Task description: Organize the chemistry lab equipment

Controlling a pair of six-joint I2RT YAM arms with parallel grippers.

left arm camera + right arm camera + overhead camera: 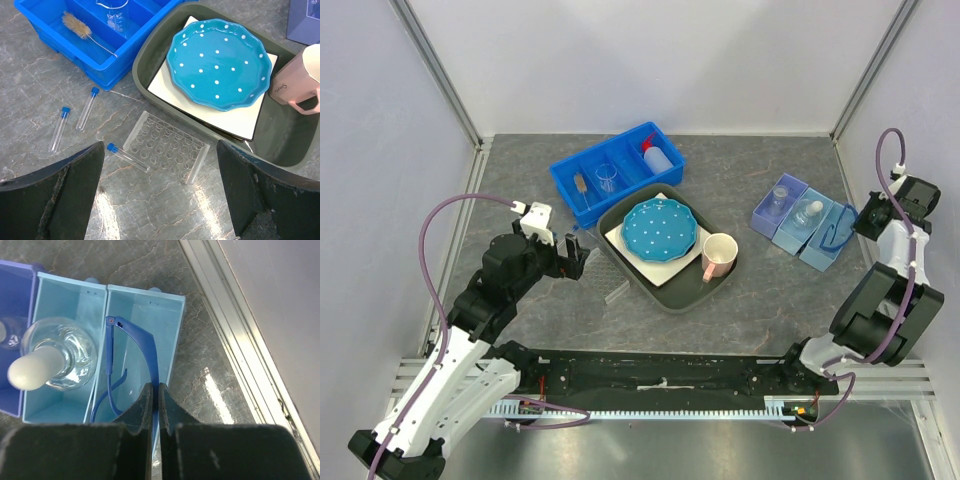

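Observation:
My left gripper (160,195) hangs open above the table, its fingers (60,195) either side of bare tabletop. Just beyond it lie a clear rack (166,146) and three blue-capped vials (128,157) (87,107) (59,128). In the top view the left gripper (572,258) sits left of the grey tray. My right gripper (155,392) is shut on the thin frame of the blue goggles (145,342), which hang into the rightmost light blue bin (170,320). A white-capped bottle (50,360) stands in the bin beside it.
A blue divided bin (616,175) at the back holds a brush (77,26), a beaker (116,15) and a squeeze bottle (658,155). The grey tray (142,60) carries the dotted plate (217,62) and pink mug (300,80). A purple bin (779,205) stands left of the light blue ones.

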